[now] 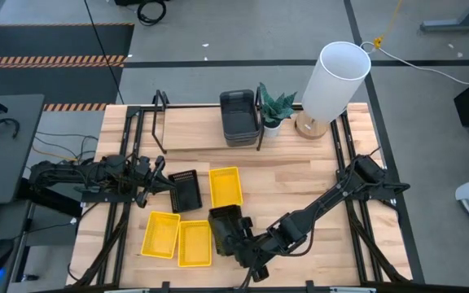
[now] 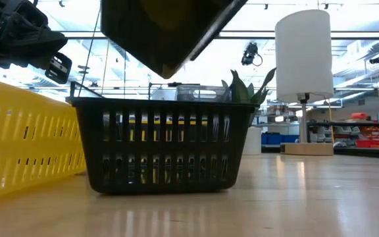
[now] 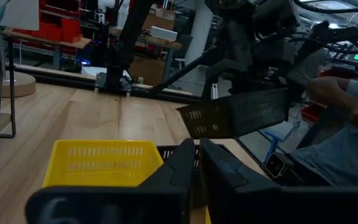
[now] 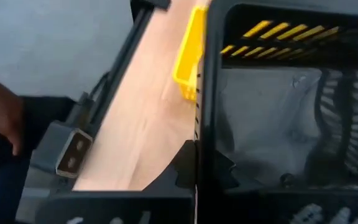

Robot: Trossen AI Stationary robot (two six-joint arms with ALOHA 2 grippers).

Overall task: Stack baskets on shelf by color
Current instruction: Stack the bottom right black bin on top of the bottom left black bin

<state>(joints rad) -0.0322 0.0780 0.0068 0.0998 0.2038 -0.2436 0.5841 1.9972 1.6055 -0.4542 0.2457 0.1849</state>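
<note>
At six o'clock, nearest the desk's front edge, the right hand [image 1: 236,238] is clamped shut on the rim of a black mesh basket [image 1: 225,224], lifting it tilted above the desk [image 1: 300,195]. Beside it lie two yellow baskets [image 1: 177,238]. Further in, toward nine o'clock, the left hand [image 1: 169,184] hovers shut and empty by another black basket [image 1: 186,190]; a third yellow basket [image 1: 225,186] sits alongside. Level each basket before nesting. At twelve, grey baskets [image 1: 239,118] sit stacked on the shelf [image 1: 194,134].
</note>
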